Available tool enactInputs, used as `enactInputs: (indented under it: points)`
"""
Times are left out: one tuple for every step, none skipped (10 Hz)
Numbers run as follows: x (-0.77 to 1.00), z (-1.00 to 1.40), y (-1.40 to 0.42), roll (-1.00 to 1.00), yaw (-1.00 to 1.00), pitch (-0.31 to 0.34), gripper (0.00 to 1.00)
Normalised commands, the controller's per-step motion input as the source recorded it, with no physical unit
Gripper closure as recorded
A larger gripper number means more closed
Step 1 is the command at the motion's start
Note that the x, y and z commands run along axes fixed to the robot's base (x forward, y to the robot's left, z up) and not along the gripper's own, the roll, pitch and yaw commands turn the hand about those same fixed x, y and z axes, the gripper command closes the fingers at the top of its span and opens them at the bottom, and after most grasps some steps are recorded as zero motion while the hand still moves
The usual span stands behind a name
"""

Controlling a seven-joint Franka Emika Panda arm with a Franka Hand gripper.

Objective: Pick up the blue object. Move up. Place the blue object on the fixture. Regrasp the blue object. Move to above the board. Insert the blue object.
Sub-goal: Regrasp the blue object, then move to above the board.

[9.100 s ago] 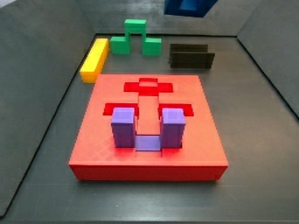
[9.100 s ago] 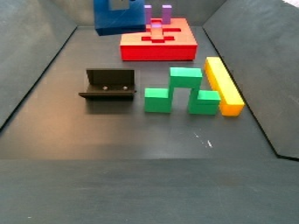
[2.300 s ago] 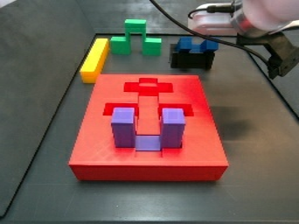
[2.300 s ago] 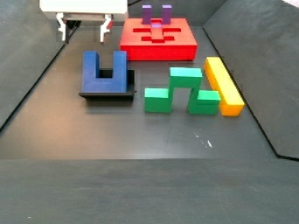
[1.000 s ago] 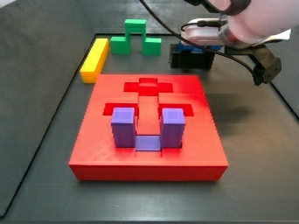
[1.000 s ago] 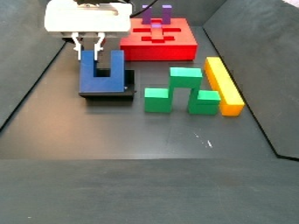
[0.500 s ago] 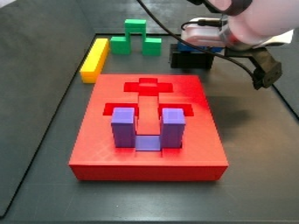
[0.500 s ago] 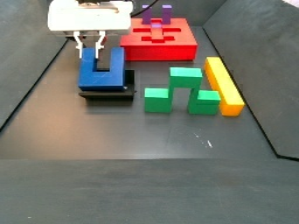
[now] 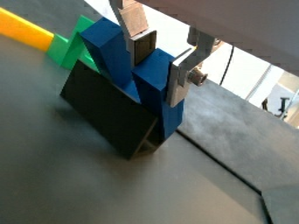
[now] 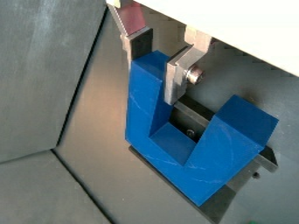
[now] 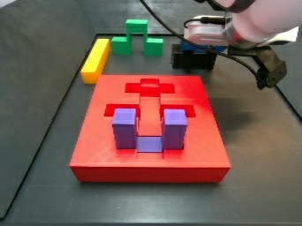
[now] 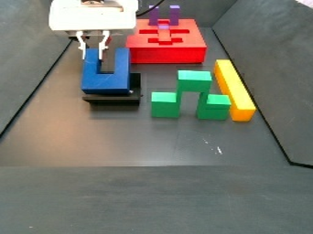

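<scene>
The dark blue U-shaped object (image 12: 105, 80) rests on the black fixture (image 12: 113, 99), prongs pointing up and back; it shows in both wrist views (image 9: 155, 92) (image 10: 176, 140) and partly behind the arm in a side view (image 11: 195, 44). My gripper (image 12: 95, 50) stands over it and is shut on one prong, with a silver finger (image 10: 177, 79) on each side of that prong. The gripper also shows in a wrist view (image 9: 160, 77). The fixture shows under the block (image 9: 105, 114) (image 11: 189, 60). The red board (image 11: 147, 154) lies beside it (image 12: 171, 50).
A purple U-shaped block (image 11: 147, 128) stands in the board's recess (image 12: 166, 14). A green block (image 11: 138, 37) (image 12: 189, 93) and a yellow bar (image 11: 94, 57) (image 12: 232, 87) lie near the fixture. Dark sloping walls ring the floor.
Since 2.3 s ago my gripper came down from above the fixture onto one prong of the blue object and its fingers narrowed. Over the last half second almost nothing moved.
</scene>
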Motion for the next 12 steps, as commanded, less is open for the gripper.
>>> enactInputs:
  points:
    - [0.0, 0.0, 0.0, 0.0, 0.0, 0.0, 1.0]
    - [0.0, 0.0, 0.0, 0.0, 0.0, 0.0, 1.0]
    - [0.0, 1.4, 0.0, 0.0, 0.0, 0.0, 1.0]
    - [-0.02, 1.4, -0.01, 0.02, -0.02, -0.004, 1.0]
    - [-0.04, 1.4, 0.0, -0.02, -0.02, -0.031, 1.0]
    - [-0.04, 1.4, 0.02, 0.0, -0.02, -0.023, 1.0]
    - [-0.03, 1.4, 0.0, 0.01, -0.03, 0.012, 1.0]
    - [-0.03, 1.4, -0.01, 0.01, -0.03, 0.02, 1.0]
    - [-0.02, 1.4, 0.0, -0.01, -0.02, 0.048, 1.0]
    - [0.0, 0.74, 0.0, -0.02, -0.01, 0.065, 1.0]
    - [0.02, 0.35, 0.0, 0.0, 0.0, 0.081, 1.0]
    - [0.04, 0.18, -0.01, 0.01, 0.01, 0.092, 1.0]
